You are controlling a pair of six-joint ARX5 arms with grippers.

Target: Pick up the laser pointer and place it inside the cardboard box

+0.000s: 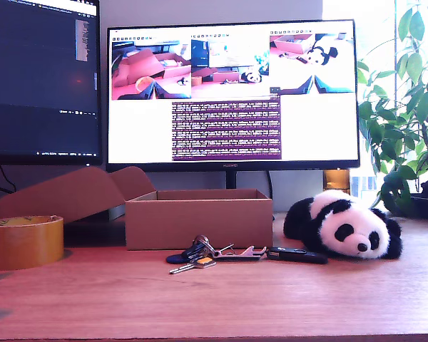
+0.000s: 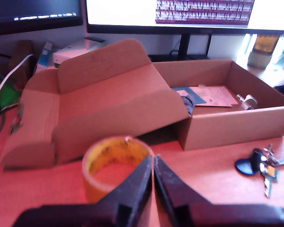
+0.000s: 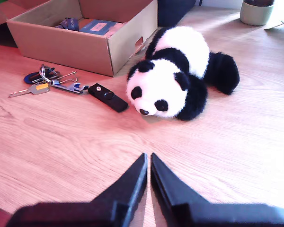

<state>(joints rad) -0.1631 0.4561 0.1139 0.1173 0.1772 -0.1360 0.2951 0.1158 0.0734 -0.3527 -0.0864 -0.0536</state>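
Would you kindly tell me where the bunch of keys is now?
In the exterior view, the bunch of keys lies on the table just in front of the cardboard box, with the flat black gadget at its right.

Cardboard box (image 1: 198, 219) sits mid-desk (image 1: 221, 303), flap open twd the exterior view's left. Tape roll (image 1: 23, 241) at the exterior view's left edge. Bunch of keys (image 1: 200, 255) just in front of box; flat black gadget (image 1: 297, 254) beside them, touching plush panda (image 1: 344, 226). Monitors behind, plant (image 1: 406, 107) at the exterior view's right.
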